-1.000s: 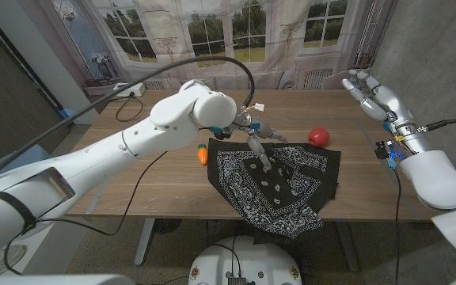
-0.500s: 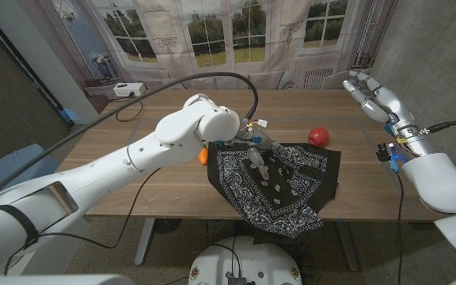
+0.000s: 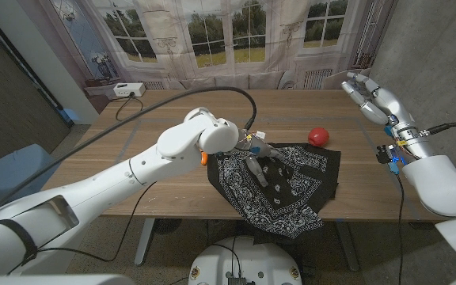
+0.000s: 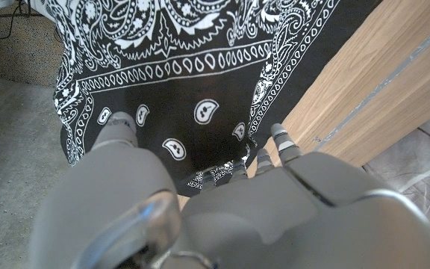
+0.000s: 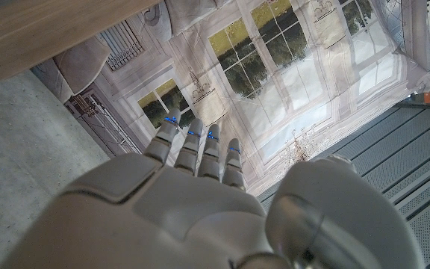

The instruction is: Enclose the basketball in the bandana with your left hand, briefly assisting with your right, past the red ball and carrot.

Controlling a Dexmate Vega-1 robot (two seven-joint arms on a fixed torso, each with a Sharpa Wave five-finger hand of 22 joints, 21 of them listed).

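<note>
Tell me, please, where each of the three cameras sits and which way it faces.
Head view: on the robot's head, looking down at the table, both arms, bandana, red ball.
Left wrist view: on the left wrist, along the left hand onto the bandana.
Right wrist view: on the right wrist, past the right hand toward the window backdrop.
Head and left wrist views share the bandana.
</note>
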